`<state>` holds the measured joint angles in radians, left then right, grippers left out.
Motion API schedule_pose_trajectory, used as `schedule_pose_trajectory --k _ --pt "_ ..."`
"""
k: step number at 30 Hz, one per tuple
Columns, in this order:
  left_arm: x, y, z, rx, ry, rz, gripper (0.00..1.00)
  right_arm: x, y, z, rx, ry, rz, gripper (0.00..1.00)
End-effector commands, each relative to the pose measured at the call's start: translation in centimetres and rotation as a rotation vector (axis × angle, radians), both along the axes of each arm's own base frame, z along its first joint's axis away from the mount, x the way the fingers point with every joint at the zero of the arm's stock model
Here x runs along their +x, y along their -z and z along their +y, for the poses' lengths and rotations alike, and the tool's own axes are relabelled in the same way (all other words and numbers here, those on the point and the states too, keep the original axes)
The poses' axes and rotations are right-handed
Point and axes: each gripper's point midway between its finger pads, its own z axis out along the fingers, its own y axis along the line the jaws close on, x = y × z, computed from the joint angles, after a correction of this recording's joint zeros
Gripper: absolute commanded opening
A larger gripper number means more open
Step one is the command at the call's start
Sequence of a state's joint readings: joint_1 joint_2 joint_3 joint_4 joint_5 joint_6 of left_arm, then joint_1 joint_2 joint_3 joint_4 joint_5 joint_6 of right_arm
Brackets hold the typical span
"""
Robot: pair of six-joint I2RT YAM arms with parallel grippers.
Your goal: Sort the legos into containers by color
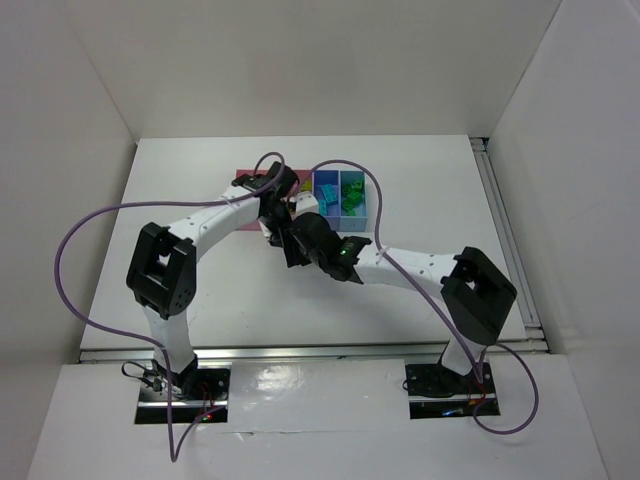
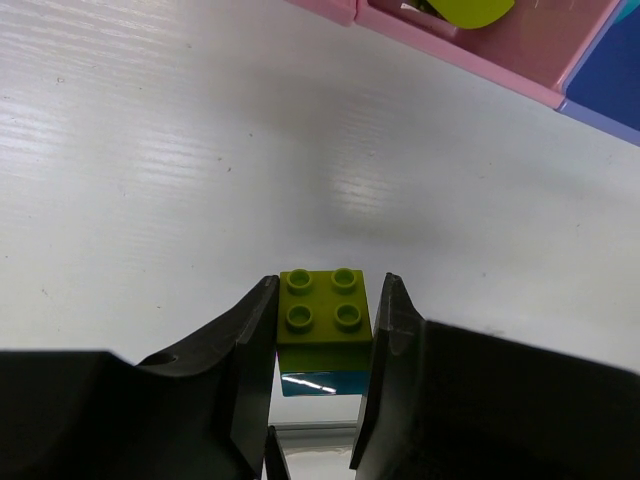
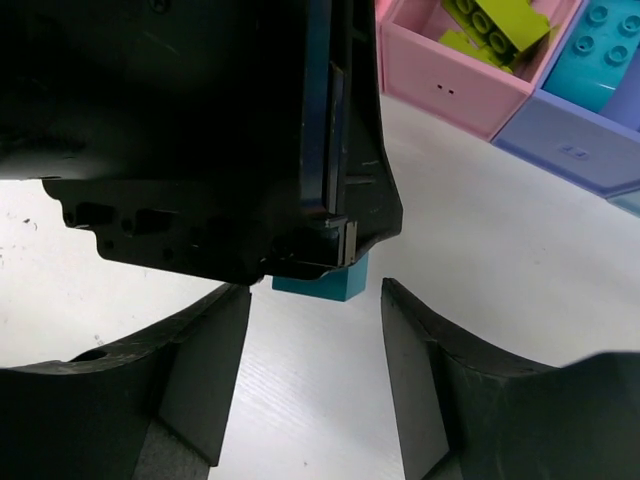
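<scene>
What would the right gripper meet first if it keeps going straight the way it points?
Likely the cyan brick, dead ahead between the open jaws of the right gripper, stuck under the lime brick the left gripper holds. Depth is unclear; the left gripper's body might touch first.

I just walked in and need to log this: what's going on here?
The left gripper clamps a lime green brick stacked on a cyan brick. The right gripper, jaws open, faces the cyan one. A pink bin holds lime bricks, the blue-violet bin cyan ones.
</scene>
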<state>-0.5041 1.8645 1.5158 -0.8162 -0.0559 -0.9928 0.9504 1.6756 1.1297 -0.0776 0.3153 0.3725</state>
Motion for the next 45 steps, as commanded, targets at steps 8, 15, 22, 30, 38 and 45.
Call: schedule_pose_trajectory --k 8,15,22,30,38,45 --pt "0.2 -2.7 -0.2 -0.043 0.011 -0.045 0.03 0.4 -1.7 2.3 0.11 -0.017 -0.037 0.56" --pt "0.1 -3.1 -0.7 -0.072 0.022 -0.04 0.03 0.7 -0.7 2.0 0.087 0.005 -0.038 0.5" --pt "0.4 -3.7 -1.3 -0.13 0.046 -0.024 0.03 0.2 -1.1 0.3 0.105 0.046 -0.089 0.56" --pt "0.7 -3.8 -1.5 -0.164 0.075 -0.012 0.01 -0.8 -2.2 0.1 0.125 0.021 -0.196 0.56" --pt "0.5 -3.7 -1.8 -0.198 0.109 0.01 0.01 -0.8 -3.9 -0.1 0.147 0.012 -0.271 0.56" --pt "0.6 -4.2 -2.3 -0.239 0.137 0.016 0.01 -0.1 -4.4 -0.1 0.117 0.003 -0.329 0.54"
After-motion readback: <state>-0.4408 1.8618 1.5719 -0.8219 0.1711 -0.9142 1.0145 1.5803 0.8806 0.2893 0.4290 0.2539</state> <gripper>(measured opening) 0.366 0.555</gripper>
